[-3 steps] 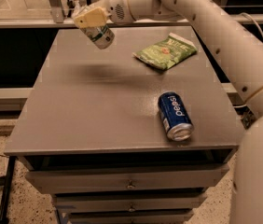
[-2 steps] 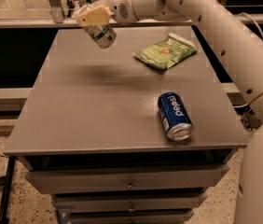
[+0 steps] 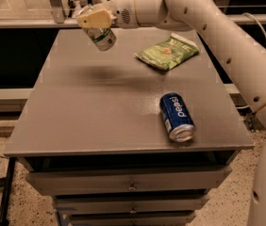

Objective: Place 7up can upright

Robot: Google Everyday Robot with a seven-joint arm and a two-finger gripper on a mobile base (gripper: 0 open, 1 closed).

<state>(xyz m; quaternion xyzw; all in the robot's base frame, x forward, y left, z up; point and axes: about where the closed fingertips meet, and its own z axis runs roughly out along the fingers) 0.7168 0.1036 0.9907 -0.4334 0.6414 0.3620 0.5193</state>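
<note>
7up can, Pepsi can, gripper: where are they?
gripper [image 3: 94,19]: camera view, tan tip, above the table [image 3: 67,107], far left.
7up can [image 3: 103,38]: camera view, silver side, held tilted.
Pepsi can [image 3: 175,114]: camera view, blue side by the logo.

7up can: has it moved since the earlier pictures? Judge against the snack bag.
No. The 7up can, gripped by the tool above the table's far left, remains equally far left of the snack bag.
</note>
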